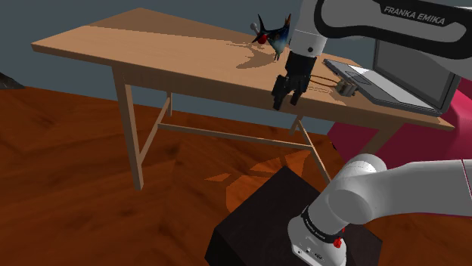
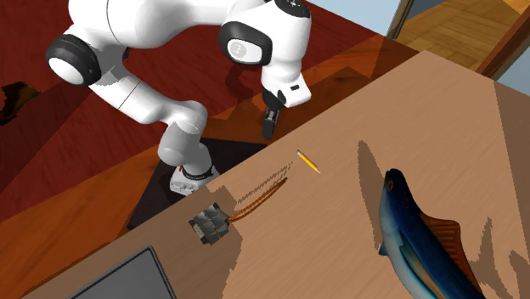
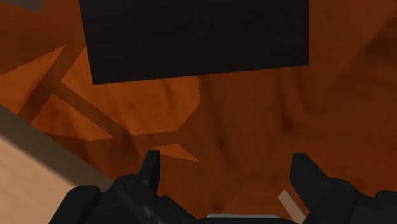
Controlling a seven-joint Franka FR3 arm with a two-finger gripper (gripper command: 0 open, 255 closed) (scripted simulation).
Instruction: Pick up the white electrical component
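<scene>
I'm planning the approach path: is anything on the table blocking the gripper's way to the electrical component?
Nothing visible does. The open gripper hangs just off the table edge; the electrical component lies further in, its own thin leads trailing toward the gripper. The pencil and fish figurine lie off to one side.

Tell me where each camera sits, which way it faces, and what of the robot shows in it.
Shoulder view: beside and behind the stand, looking down over the table; white arm and black jaws show.
Second exterior view: above the table, facing the arm across its edge; arm and jaws show.
Wrist view: on the hand, looking down at the floor and stand top; the open jaws show.
Shared: both exterior views show the fish figure, laptop and electrical component.
</scene>
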